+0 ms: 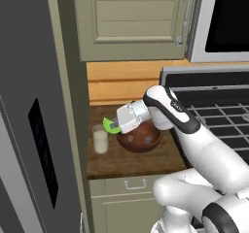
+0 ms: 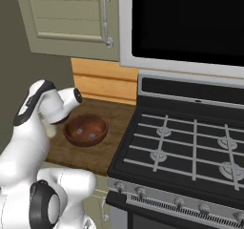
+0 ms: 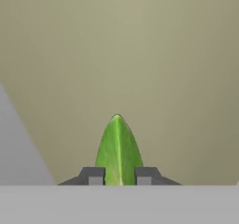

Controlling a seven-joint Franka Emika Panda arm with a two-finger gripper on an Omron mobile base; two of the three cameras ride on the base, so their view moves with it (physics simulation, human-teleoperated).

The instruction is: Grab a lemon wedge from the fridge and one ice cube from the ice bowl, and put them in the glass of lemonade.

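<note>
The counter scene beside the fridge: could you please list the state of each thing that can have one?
gripper: shut on the lemon wedge, held above the counter beside the glass.
lemon wedge: gripped between the fingertips, not yet in the glass.
glass of lemonade: upright on the counter, filled.
ice bowl: upright on the counter, ice cubes inside.
upper cabinet door: closed.

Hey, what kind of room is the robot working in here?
A home kitchen, rendered in simulation. Signs: a black gas stove with burner grates, pale green panelled wall cabinets, and a wooden countertop holding a round reddish-brown bowl and a small clear glass tumbler.
</note>
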